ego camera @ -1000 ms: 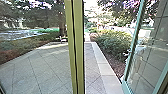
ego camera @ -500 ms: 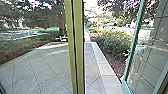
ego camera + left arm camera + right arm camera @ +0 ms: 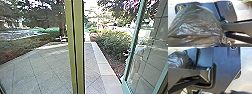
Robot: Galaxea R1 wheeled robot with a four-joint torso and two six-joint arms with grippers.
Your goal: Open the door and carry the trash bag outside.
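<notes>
Step in hand, as judged: carrying the bag outside. The door leaf, a glass panel in a teal-green metal frame, stands open at an angle on the right of the doorway. The next move calls for aligning the base with the gap between this leaf and the yellow-green vertical door post, then advancing onto the grey paved walkway. Contact between bag and post is a snag risk.

Task item location: the dark, glossy plastic trash bag overlaps one corner and the adjoining edge of the robot's wide dark base plate in the left wrist view. Whether it rests on the plate or hangs above it cannot be determined.

Claw state: cannot be determined for the left claw or the right claw; a grasp on the bag is not confirmed.

Visible quantities: trash bag, one; open door leaf, one; yellow-green post, one.
</notes>
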